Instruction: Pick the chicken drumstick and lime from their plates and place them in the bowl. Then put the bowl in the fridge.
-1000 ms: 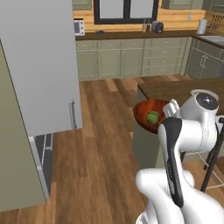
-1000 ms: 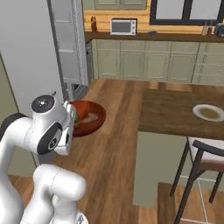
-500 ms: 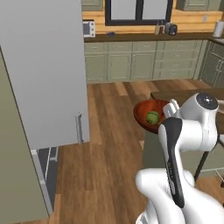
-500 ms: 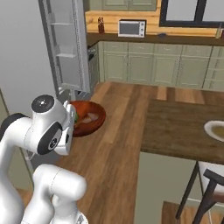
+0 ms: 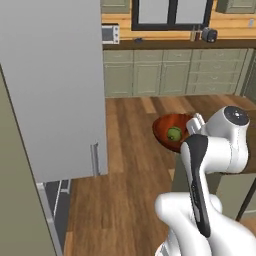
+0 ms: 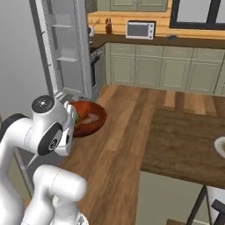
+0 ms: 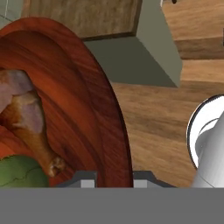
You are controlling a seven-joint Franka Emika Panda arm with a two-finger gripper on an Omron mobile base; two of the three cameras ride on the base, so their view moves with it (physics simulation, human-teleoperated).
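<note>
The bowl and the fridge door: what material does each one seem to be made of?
The bowl looks like reddish-brown wood with a smooth, slightly glossy finish: curved grain bands run along its inner wall. The fridge door looks like flat light-grey painted metal or plastic, matte and plain; the rendering leaves that open.

The wooden bowl (image 5: 172,131) is sitting up in the air over the wood floor, reddish-brown, wide and shallow, roughly level. The lime (image 5: 174,133) is lying inside it, glossy green, and the chicken drumstick (image 7: 27,122) is resting right beside the lime in the bowl, brownish with a pale meaty end. The fridge (image 6: 66,48) is standing open, showing pale grey shelves, just beyond the bowl.
</note>
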